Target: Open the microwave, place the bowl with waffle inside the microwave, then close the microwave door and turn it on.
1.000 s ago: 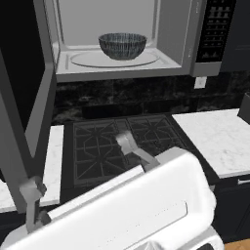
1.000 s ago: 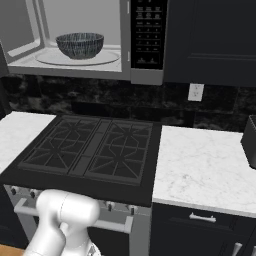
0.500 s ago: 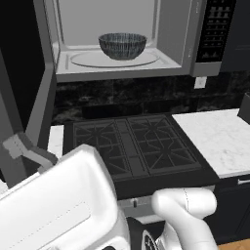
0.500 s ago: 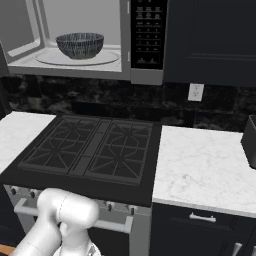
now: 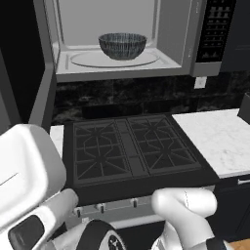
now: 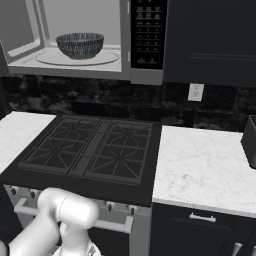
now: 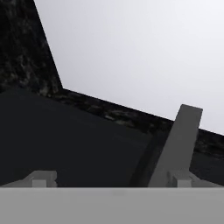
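One bowl (image 5: 122, 45) sits on the glass turntable (image 5: 90, 59) inside the microwave (image 5: 195, 58), whose door (image 5: 44, 83) hangs wide open at the left. Can't see the waffle. Pincer (image 7: 111, 179) is spread wide and empty, near the door.

A black gas stove (image 6: 90, 150) with dark grates is sitting between two white marble table stretches (image 6: 205, 170); a row of knobs (image 5: 102, 207) is lining its front edge; a dark speckled backsplash (image 6: 60, 95) is running behind; a white wall outlet (image 6: 195, 92) is showing on it; dark cabinets (image 6: 210, 40) are hanging above the right side; a dark object (image 6: 249, 140) is resting at the right edge.
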